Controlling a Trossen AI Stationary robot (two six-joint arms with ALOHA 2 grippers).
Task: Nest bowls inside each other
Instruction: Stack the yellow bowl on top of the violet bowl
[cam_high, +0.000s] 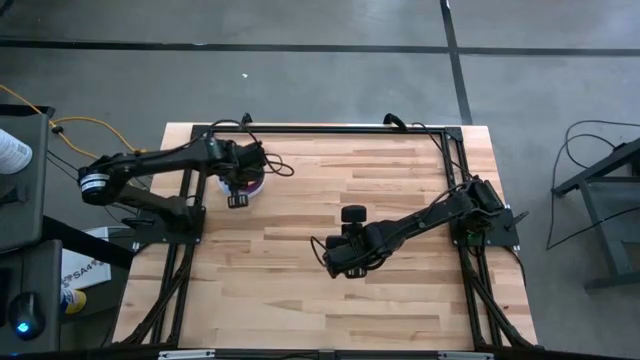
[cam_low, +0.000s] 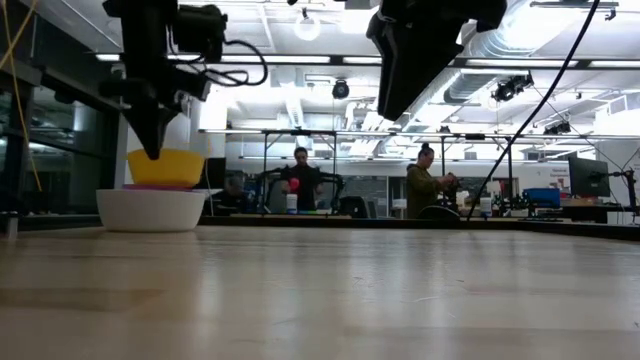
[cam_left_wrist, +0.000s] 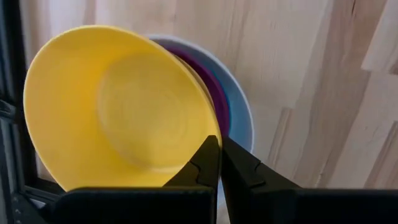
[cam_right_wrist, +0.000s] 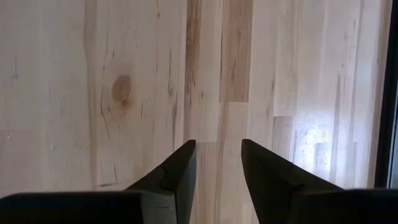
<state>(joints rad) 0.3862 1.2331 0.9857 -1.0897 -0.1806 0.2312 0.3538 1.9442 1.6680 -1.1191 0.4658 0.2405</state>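
left gripper (cam_left_wrist: 219, 163) pinches the yellow bowl (cam_left_wrist: 118, 106) rim above the stack; all but the right wrist view show the white bowl (cam_low: 151, 209); right gripper (cam_right_wrist: 217, 163) open over bare table (cam_right_wrist: 124, 93).

Far-left corner, 10 o'clock: stack of round plastic bowls (cam_high: 252, 186), yellow bowl (cam_left_wrist: 118, 112) uppermost in white bowl (cam_low: 151, 209); left gripper (cam_left_wrist: 219, 163) pinched on the yellow rim blocks approach from above.
Centre: right gripper (cam_right_wrist: 217, 163), fingers apart, hangs above bare wooden table (cam_high: 400, 190).
3 to 9 o'clock, near half: unobstructed planks.
Perimeter: black frame rails (cam_high: 330, 129) bound the edges.
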